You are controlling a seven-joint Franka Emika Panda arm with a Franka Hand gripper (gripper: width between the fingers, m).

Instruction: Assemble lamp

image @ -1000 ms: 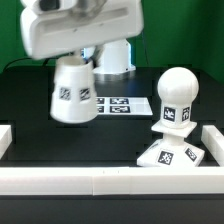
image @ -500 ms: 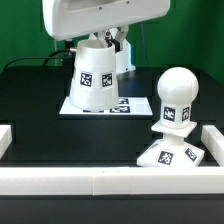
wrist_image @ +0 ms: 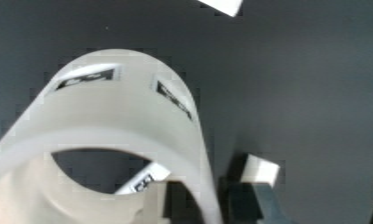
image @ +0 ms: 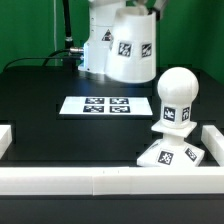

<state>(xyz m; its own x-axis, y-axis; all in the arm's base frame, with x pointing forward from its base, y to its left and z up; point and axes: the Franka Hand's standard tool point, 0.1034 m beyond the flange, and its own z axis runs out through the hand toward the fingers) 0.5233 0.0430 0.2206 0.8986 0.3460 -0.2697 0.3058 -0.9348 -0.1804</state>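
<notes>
The white conical shade point(image: 131, 48) hangs in the air, tilted, above the table's back middle and to the upper left of the bulb. My gripper point(image: 133, 14) is shut on its wall from above. In the wrist view the shade point(wrist_image: 115, 110) fills the left side, and my gripper point(wrist_image: 220, 196) pinches its rim between dark fingers point(wrist_image: 256, 186). The round-topped bulb point(image: 177, 94) stands upright on the sloped square base point(image: 172, 153) at the exterior view's right front. The shade and the bulb are apart.
The marker board point(image: 104, 105) lies flat on the black table under the shade's left. A low white rail point(image: 100, 181) runs along the front, with short end pieces at the left point(image: 5, 139) and right point(image: 211, 136). The arm's white body point(image: 97, 40) is behind the shade.
The shade has gone up and to the exterior view's right with my gripper, from low over the table's left to high near the bulb. The bulb and base have not moved.
</notes>
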